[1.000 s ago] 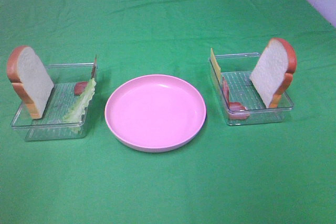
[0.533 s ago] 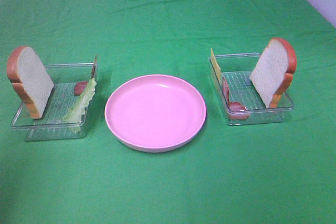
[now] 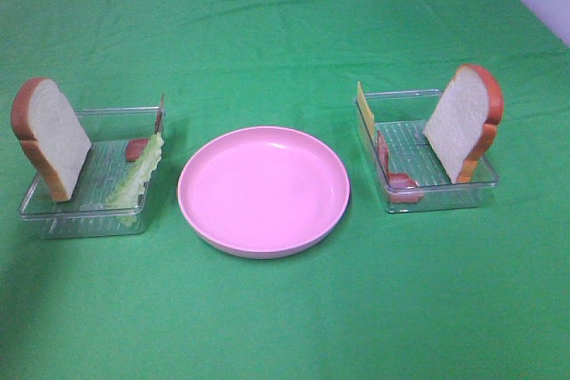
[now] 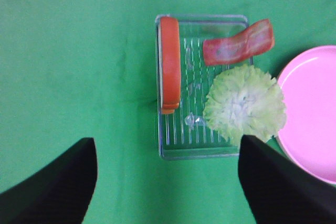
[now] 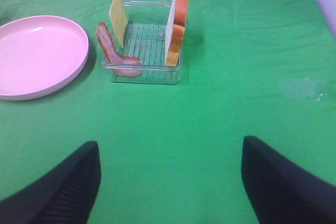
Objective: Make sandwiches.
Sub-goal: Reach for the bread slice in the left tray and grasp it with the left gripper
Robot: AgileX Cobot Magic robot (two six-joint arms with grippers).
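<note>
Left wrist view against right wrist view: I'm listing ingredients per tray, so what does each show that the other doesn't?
Only the left wrist view shows the lettuce, left bacon and left bread in the left tray. Only the right wrist view shows the cheese, right bacon and right bread in the right tray. Both show the plate and green cloth.

round pink plate [image 3: 264, 191] in the centre, left clear plastic tray [image 3: 85, 224] holding white bread slice [image 3: 53, 135], lettuce leaf [image 3: 138, 175], right clear plastic tray [image 3: 441, 199] holding second bread slice [image 3: 463, 122], bacon strip [image 3: 392, 175], cheese slice [image 3: 365, 113]

Bright even light from above, thin soft shadow under the pink plate [image 3: 258, 249] — pictures a little fuzzy
</note>
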